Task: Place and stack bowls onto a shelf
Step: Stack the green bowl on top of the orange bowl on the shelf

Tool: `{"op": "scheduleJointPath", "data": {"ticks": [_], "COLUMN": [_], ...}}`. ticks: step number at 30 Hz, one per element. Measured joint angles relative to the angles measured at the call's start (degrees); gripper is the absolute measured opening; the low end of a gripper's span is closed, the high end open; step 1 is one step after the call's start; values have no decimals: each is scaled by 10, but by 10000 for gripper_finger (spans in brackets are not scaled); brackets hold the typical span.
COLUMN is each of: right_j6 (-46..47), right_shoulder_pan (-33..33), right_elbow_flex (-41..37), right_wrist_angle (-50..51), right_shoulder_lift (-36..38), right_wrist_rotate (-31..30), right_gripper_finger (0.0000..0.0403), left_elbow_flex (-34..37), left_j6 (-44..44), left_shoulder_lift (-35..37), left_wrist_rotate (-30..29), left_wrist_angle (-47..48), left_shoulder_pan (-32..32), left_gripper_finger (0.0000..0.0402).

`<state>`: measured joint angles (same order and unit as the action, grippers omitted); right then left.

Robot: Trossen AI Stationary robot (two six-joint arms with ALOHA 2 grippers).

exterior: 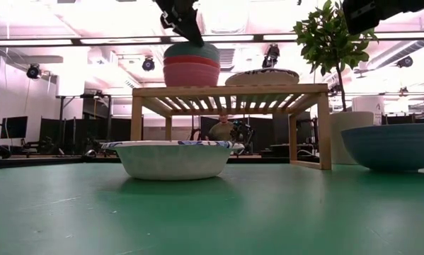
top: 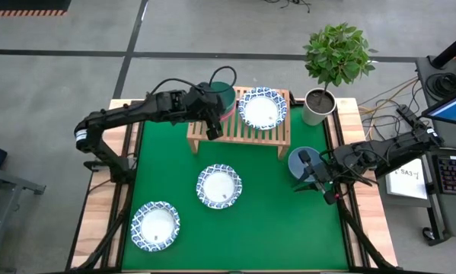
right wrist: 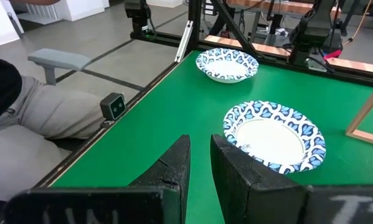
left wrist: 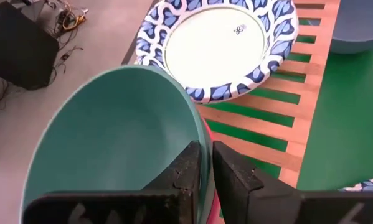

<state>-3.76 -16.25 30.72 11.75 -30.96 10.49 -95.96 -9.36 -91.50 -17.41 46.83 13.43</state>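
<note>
On the left end of the wooden shelf [top: 239, 131] a teal bowl [left wrist: 118, 137] sits nested in a red bowl [exterior: 190, 61], which sits in a pink bowl [exterior: 190, 75]. My left gripper [left wrist: 205, 155] straddles the teal bowl's rim. A white bowl with a blue patterned rim [top: 262, 108] rests on the shelf's right half. Two more such bowls [top: 218, 186] [top: 155, 225] stand on the green mat. A blue bowl [top: 304, 161] stands on the mat to the right of the shelf, beside my right gripper [right wrist: 200, 144]. That gripper holds nothing, its fingers a narrow gap apart. My left gripper has the teal bowl's rim [left wrist: 202, 134] between its two fingers, one finger [left wrist: 186, 171] inside the bowl and one [left wrist: 236, 177] outside. The fingers slant down from the table's left side. The bowl rests upright in the red bowl on the shelf.
A potted plant in a grey-white pot [top: 319, 106] stands at the far right, just behind the blue bowl. The green mat [top: 273, 228] has open room on its near right. A person sits beyond the table [exterior: 222, 129].
</note>
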Motion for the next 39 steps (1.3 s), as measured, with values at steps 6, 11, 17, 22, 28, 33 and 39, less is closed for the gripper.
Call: {"op": "scheduleJointPath", "data": {"ticks": [6,11,17,22,28,33,39], "right_j6": [1,2,3,15,19,36,38], "right_shoulder_pan": [0,0,0,0,0,0,0], "right_elbow_flex": [0,-1,-1,-5,-20,-21,-27], "right_wrist_angle": [0,0,0,-1,-16,-36,-89], "right_shoulder_lift": [0,0,0,0,1,1,-11], "right_wrist_rotate": [0,0,0,0,0,0,-2], "right_gripper_finger": [54,54,54,54,54,54,54], "left_elbow_flex": [0,-9,-53,-86,-60,9,152], "left_j6": [-2,-9,-16,-6,19,73,147], "left_shoulder_lift": [4,7,8,21,54,111,189], "left_wrist_rotate": [0,0,0,-1,-2,-23,-86], "left_wrist_angle": [0,3,10,48,89,81,-53], "left_shoulder_pan": [-1,-8,-12,-38,-72,-119,-216], "left_gripper_finger": [62,107,131,132,132,132,132]}}
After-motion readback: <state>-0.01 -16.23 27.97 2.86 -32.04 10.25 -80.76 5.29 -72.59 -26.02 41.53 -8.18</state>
